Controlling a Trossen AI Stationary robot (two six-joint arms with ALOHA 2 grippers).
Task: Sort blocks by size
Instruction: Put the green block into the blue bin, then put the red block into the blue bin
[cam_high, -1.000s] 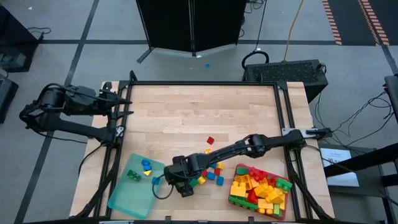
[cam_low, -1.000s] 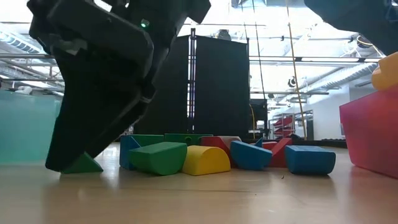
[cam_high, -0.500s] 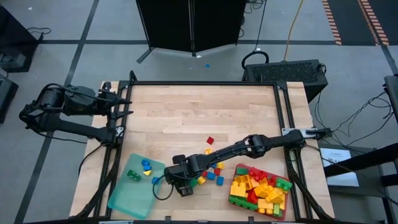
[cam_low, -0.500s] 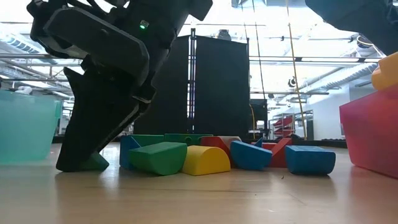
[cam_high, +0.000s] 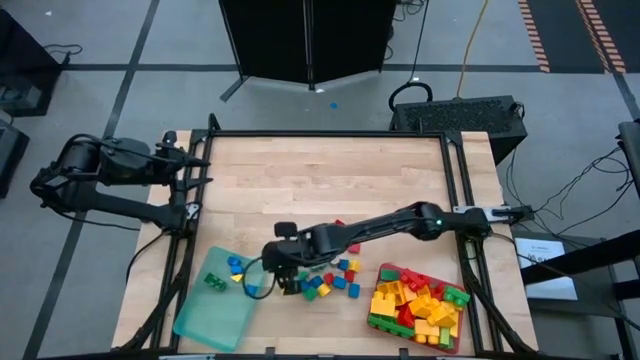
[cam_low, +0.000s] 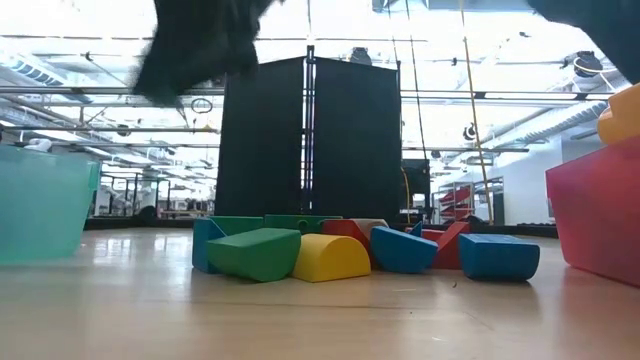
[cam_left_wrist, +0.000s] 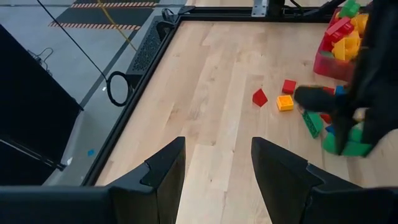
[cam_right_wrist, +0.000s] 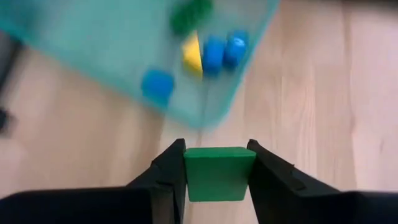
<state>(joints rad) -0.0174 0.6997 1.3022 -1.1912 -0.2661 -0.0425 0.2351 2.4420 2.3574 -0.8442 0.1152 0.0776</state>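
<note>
The right gripper, jaws clamped on a green block, hangs beside the teal tray at lower centre, positioned for deposit.

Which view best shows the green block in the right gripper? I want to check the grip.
The right wrist view: the green block fills the gap in the right gripper, both fingers against its sides. The high view shows only the gripper near the teal tray; the low view shows a dark blur.
</note>
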